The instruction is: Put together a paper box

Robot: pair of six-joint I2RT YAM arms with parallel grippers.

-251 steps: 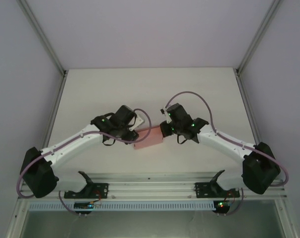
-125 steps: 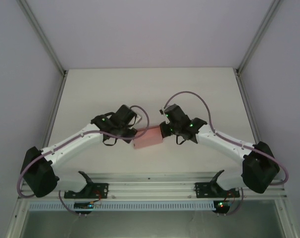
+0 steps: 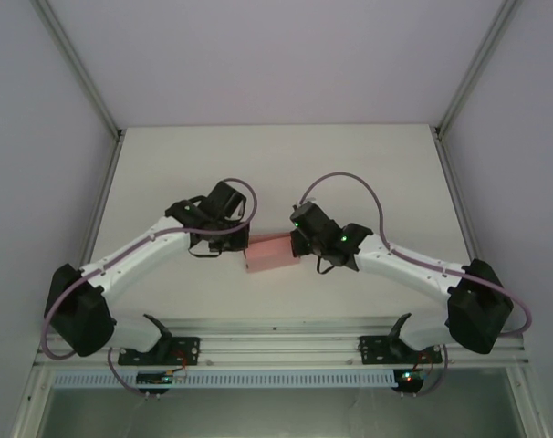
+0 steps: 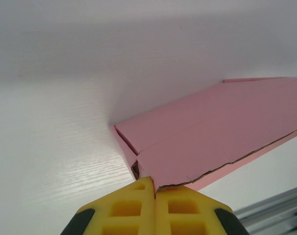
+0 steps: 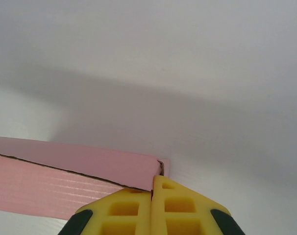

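Observation:
The paper box is a small flat pink card box held above the white table between the two arms. My left gripper is at its left end. In the left wrist view the yellow fingers are shut, and the corner of a torn-edged pink flap of the paper box runs into the seam between them. My right gripper is at the right end. Its yellow fingers are shut on the end edge of the paper box.
The table stretches bare behind the box to the back wall. An aluminium rail with both arm bases runs along the near edge, and it also shows as a rail in the left wrist view. Frame posts stand at the back corners.
My left gripper has closed on the box's left end and its wrist has turned. The right wrist has pushed slightly left, and the box has shifted a little with it.

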